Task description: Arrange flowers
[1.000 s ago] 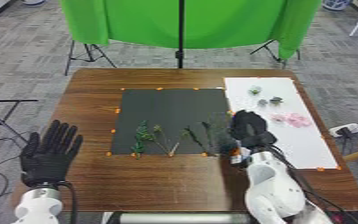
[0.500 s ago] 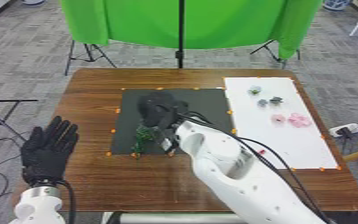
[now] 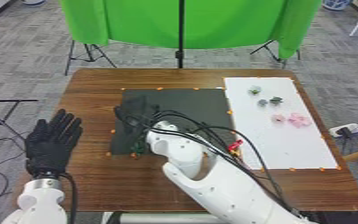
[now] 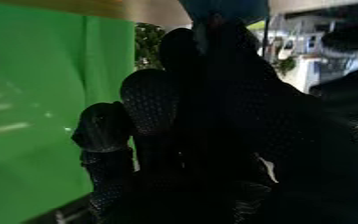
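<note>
green sprig near the corner of the dark sheet, right robot hand above the sheet

a green sprig [image 3: 139,148] lies at the near left part of the dark sheet [image 3: 189,100], partly covered by the right arm. the flower heads are on the white sheet [image 3: 291,152] to the right: a pale one [image 3: 254,90] farthest back, two grey-green ones [image 3: 276,100] just beside each other, and nearer, a small pink flower [image 3: 278,118] beside a larger pink flower [image 3: 298,120]. the right robot hand [image 3: 135,114] is over the left part of the dark sheet, black against black, and i cannot tell whether it is clenched, released or grasping anything. black cables [image 3: 213,127] loop over the right arm [image 3: 198,182], which slants in from the near right. the left robot hand [image 3: 53,145] is released, its fingers straight and spread, over the left edge of the desk [image 3: 100,175], well apart from the flowers. orange marks [image 3: 159,89] dot the edges of both sheets. behind the desk a green cloth [image 3: 131,25] hangs beyond a black pole [image 3: 181,52].
</note>
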Controlling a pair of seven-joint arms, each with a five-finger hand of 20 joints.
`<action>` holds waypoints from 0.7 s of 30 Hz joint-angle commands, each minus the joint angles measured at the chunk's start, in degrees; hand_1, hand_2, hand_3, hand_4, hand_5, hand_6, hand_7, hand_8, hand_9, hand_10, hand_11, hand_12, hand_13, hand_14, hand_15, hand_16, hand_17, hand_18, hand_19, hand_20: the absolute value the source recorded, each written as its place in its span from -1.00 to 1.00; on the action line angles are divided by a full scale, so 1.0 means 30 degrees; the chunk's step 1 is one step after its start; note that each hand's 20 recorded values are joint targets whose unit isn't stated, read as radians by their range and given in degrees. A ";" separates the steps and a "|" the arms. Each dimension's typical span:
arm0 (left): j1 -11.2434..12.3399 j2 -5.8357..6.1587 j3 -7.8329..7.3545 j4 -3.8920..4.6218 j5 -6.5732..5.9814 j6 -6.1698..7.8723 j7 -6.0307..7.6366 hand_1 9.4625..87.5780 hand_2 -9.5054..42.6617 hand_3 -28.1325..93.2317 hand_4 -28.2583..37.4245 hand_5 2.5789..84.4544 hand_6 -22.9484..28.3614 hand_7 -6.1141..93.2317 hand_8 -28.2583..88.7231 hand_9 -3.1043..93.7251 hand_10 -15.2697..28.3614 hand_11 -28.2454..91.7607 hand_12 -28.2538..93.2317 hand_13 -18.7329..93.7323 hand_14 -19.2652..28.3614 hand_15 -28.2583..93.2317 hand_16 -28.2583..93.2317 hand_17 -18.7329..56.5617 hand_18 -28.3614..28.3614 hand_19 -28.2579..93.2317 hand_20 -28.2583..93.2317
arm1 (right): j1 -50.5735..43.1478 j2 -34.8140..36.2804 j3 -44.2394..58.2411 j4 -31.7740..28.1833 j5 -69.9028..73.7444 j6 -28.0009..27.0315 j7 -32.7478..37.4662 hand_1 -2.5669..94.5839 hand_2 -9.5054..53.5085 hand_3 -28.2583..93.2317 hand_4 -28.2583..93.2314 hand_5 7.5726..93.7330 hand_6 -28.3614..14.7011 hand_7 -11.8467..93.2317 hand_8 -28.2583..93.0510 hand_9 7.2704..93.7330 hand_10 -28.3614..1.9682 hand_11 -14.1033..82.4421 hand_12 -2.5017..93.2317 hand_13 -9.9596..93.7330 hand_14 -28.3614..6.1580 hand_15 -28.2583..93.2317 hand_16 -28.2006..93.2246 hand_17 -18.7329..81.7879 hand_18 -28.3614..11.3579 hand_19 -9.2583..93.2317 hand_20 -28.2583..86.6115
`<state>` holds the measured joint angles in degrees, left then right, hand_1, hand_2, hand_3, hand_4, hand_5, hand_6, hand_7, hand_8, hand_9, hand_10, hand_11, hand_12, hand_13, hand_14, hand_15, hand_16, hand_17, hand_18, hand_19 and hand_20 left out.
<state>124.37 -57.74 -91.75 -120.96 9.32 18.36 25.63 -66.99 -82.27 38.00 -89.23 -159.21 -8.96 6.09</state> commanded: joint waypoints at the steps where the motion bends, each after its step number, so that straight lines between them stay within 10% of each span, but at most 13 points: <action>1: 0.0141 0.0040 0.0033 0.0084 0.0672 0.0610 -0.0181 -0.59 0.12 0.69 -1.00 0.08 0.29 -0.68 -0.69 -0.12 0.38 -0.18 -0.41 -0.16 0.47 0.05 -0.67 -0.72 0.48 0.06 -0.35 | -0.0292 -0.0109 -0.0075 0.0043 -0.0615 -0.0960 -0.0435 0.25 -1.00 0.72 -1.00 0.31 0.31 0.32 -0.53 0.53 0.09 -0.04 -0.03 0.36 -0.05 0.63 0.13 0.01 -0.78 0.99 0.41; 14: 0.0173 -0.0099 0.0096 0.0114 -0.0028 0.0375 -0.0105 -0.59 0.13 0.69 -1.00 0.07 0.29 -0.69 -0.68 -0.12 0.39 -0.18 -0.41 -0.16 0.47 0.05 -0.67 -0.73 0.48 0.06 -0.35 | -0.0808 -0.0325 -0.0100 -0.0030 -0.0684 -0.1002 0.0701 0.20 -1.00 0.74 -1.00 0.31 0.30 -0.30 -0.81 0.50 0.10 -0.30 -0.15 0.30 -0.08 0.63 0.09 -0.01 -0.80 0.98 0.42; 21: 0.0525 -0.0443 -0.0171 0.0141 -0.0496 -0.0018 -0.0037 -0.59 0.13 0.69 -1.00 0.07 0.29 -0.68 -0.68 -0.12 0.39 -0.18 -0.41 -0.16 0.48 0.05 -0.67 -0.73 0.49 0.07 -0.35 | -0.0951 -0.0197 0.0481 -0.0905 0.1272 -0.0567 0.3212 0.09 -1.00 0.85 -1.00 0.22 0.22 -0.41 -0.77 0.38 -0.11 -0.10 -0.45 0.31 -0.13 0.64 0.06 0.00 -0.84 0.98 0.38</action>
<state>124.20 -57.82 -91.75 -120.96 9.35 19.24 25.56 -69.44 -82.77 37.71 -89.47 -159.53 -12.59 9.84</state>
